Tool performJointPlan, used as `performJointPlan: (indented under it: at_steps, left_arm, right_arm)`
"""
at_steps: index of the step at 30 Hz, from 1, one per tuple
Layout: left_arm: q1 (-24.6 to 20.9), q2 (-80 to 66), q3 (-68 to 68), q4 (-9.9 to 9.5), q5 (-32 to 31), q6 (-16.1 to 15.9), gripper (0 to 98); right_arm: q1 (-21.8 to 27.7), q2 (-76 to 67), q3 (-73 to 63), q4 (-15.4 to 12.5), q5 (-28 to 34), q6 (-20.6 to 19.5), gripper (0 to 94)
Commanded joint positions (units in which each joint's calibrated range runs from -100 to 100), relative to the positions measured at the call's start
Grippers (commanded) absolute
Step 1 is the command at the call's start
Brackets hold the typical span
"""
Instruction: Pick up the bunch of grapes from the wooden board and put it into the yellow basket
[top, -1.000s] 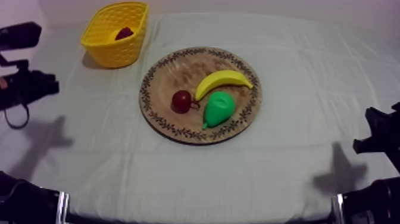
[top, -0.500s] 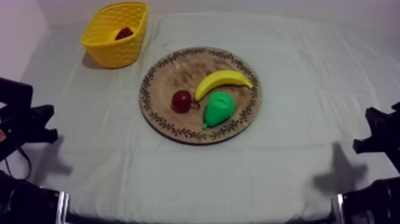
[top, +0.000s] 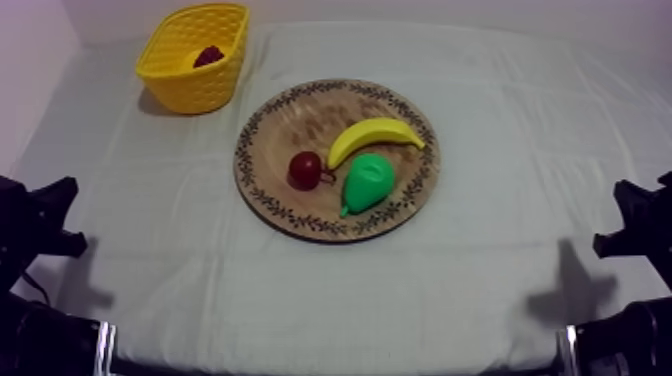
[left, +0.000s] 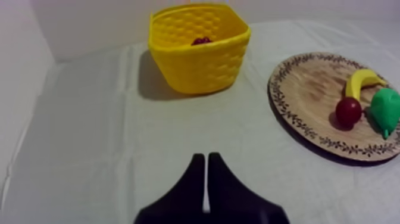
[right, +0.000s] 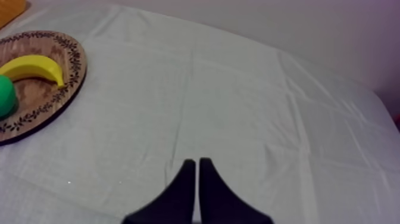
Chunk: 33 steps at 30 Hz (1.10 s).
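Observation:
The bunch of grapes lies dark red inside the yellow basket at the table's far left; from the left wrist it peeks over the basket rim as grapes. The round wooden board holds a banana, a pear and a small red fruit. My left gripper hovers at the left edge, far from the basket, shut on nothing. My right gripper hovers at the right, also shut and empty.
The board lies to the right of the left gripper, with the red fruit nearest. From the right wrist, the board with the banana is off to the left. Bare cloth stretches ahead of both grippers.
My left arm has drawn back from beside the basket toward the near left edge of the table. The right arm, the fruit and the basket have stayed still.

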Motion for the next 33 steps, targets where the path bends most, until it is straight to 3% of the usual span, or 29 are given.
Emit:
performJointPlan:
  at_steps: [1, 14, 26, 33]
  left_arm:
    - [-0.04, -2.23, 0.3, -0.1, 0.66, 0.07, 0.0]
    - [0.24, -3.16, 2.14, -3.37, -2.74, 1.18, 0.0]
    - [-0.85, -3.17, 3.05, -3.8, -5.25, 9.81, 0.0]
    - [-1.43, -3.17, 3.39, -3.9, -6.29, 10.97, 0.0]
  right_arm:
    - [0.01, -0.02, -0.01, 0.01, -0.02, -0.01, 0.5]
    - [0.01, -0.02, -0.01, 0.01, -0.02, 0.0, 0.5]
    - [0.01, -0.02, -0.01, 0.01, -0.02, 0.02, 0.5]
    - [0.01, -0.02, -0.01, 0.01, -0.02, 0.0, 0.5]
